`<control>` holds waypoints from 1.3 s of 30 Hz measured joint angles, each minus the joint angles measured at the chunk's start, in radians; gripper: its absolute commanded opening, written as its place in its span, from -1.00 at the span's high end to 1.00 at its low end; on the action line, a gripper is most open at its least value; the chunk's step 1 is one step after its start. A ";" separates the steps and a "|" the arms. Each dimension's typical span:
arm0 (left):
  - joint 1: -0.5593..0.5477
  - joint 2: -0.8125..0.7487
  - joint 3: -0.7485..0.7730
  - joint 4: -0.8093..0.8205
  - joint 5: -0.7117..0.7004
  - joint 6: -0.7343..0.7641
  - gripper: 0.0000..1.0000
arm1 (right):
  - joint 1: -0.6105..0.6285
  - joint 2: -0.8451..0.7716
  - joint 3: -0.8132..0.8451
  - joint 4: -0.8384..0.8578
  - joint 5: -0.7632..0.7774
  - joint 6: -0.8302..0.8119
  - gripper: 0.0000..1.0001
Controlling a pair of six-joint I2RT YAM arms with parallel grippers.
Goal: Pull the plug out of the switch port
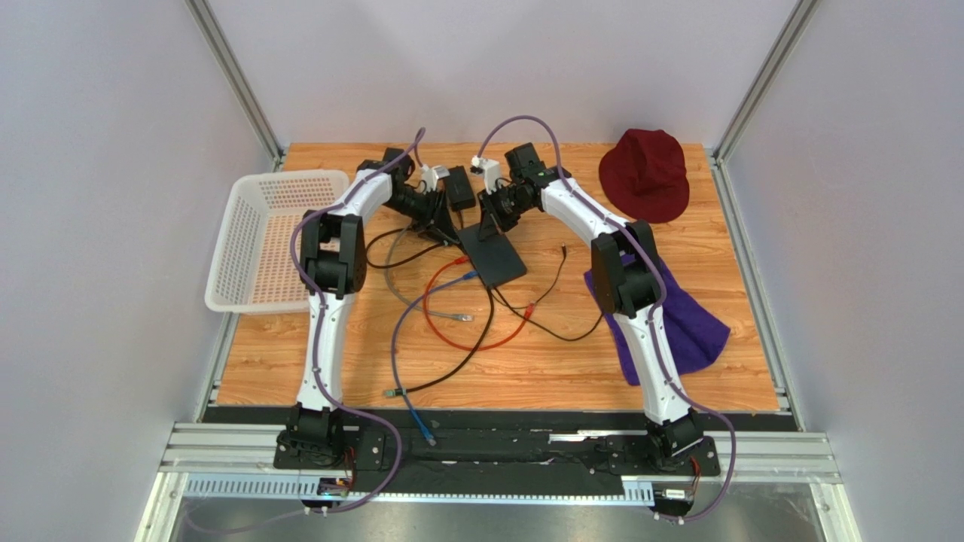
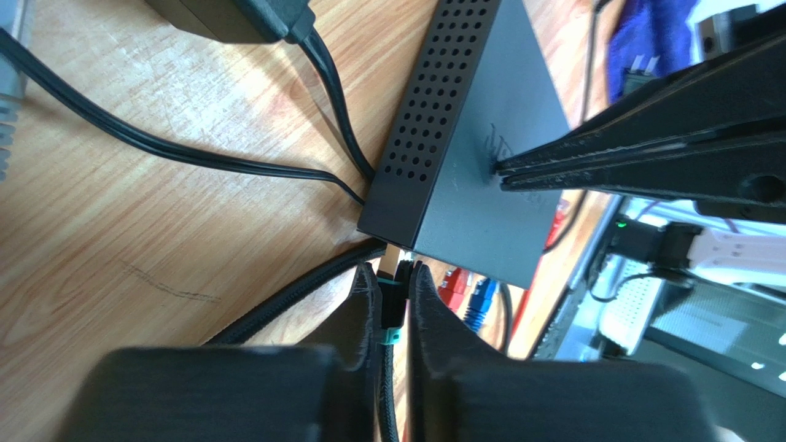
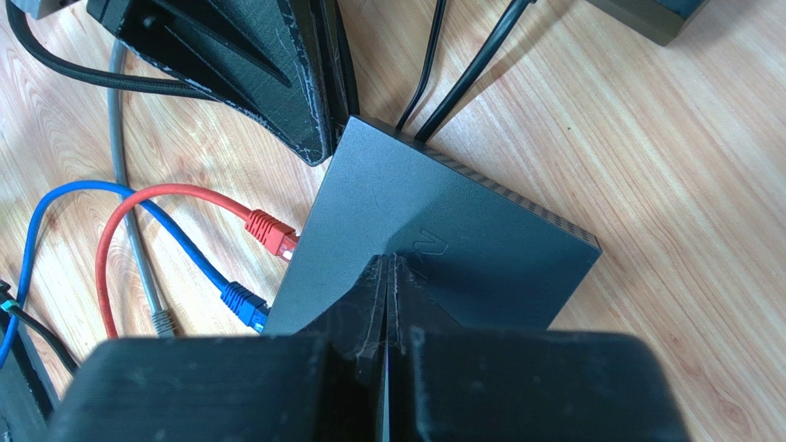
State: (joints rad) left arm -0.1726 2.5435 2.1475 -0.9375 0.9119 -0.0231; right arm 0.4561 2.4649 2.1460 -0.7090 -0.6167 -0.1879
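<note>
Switch port (image 3: pixel 307 226) sockets are ranged along one edge of a thin, matte black box (image 1: pixel 495 258) laid flat in the middle of the worktop (image 3: pixel 646 138). A red plug (image 3: pixel 267 230) and a blue plug (image 3: pixel 242 302) are seen at that edge. The pulling step is judged to be in hand. The pale-tipped plug (image 2: pixel 395 258) is seen at the box's corner, just ahead of the left hand (image 2: pixel 394 273), whose fingers stand narrowly apart around a black lead (image 2: pixel 391 318) with a teal band. Whether the lead is clamped, or the plug seated, cannot be told. The right hand (image 3: pixel 387 269) is fully closed and empty, its tips pressed on the box's top. A firm grip and a straight pull away from the edge would be called for next, with the box kept pinned.
</note>
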 measured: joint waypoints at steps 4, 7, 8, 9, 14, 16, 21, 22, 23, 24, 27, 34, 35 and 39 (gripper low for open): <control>-0.023 -0.018 0.027 -0.037 -0.098 -0.061 -0.35 | 0.000 0.000 0.000 0.001 0.002 0.000 1.00; -0.036 -0.037 0.039 -0.037 -0.187 -0.077 -0.30 | 0.000 0.000 0.000 0.001 0.003 0.000 1.00; -0.040 -0.040 0.039 -0.037 -0.205 -0.082 -0.27 | 0.000 0.000 0.000 0.001 0.003 0.000 1.00; -0.042 -0.042 0.039 -0.038 -0.214 -0.085 -0.23 | 0.000 0.000 0.000 0.001 0.003 0.000 1.00; -0.032 -0.042 0.032 -0.032 -0.233 -0.100 -0.01 | 0.002 -0.002 -0.003 0.002 0.007 -0.001 1.00; -0.027 -0.044 0.022 -0.026 -0.217 -0.105 0.01 | 0.003 -0.003 -0.006 0.005 0.008 -0.002 1.00; -0.002 -0.047 -0.003 -0.005 -0.188 -0.117 0.04 | 0.006 -0.006 -0.008 0.004 0.018 -0.007 1.00; 0.007 -0.047 -0.009 -0.003 -0.175 -0.124 0.05 | 0.006 -0.006 -0.008 0.004 0.020 -0.008 1.00; 0.013 -0.047 -0.011 -0.001 -0.163 -0.129 0.06 | 0.007 -0.007 -0.009 0.005 0.022 -0.008 1.00; 0.018 -0.047 -0.014 0.003 -0.153 -0.132 0.08 | 0.008 -0.009 -0.011 0.006 0.024 -0.010 1.00; 0.029 -0.047 -0.021 0.018 -0.129 -0.143 0.08 | 0.010 -0.013 -0.018 0.010 0.030 -0.016 1.00; 0.025 -0.047 -0.026 0.032 -0.081 -0.153 0.09 | 0.013 -0.019 -0.024 0.013 0.041 -0.026 1.00; 0.023 -0.047 -0.026 0.035 -0.074 -0.153 0.09 | 0.014 -0.019 -0.026 0.014 0.042 -0.027 1.00; 0.013 -0.047 -0.026 0.042 -0.048 -0.154 0.19 | 0.014 -0.019 -0.026 0.014 0.043 -0.030 1.00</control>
State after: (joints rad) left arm -0.1596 2.4966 2.1216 -0.8955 0.8635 -0.1768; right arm 0.4706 2.4454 2.1204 -0.6949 -0.5732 -0.2180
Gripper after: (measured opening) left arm 0.441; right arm 0.005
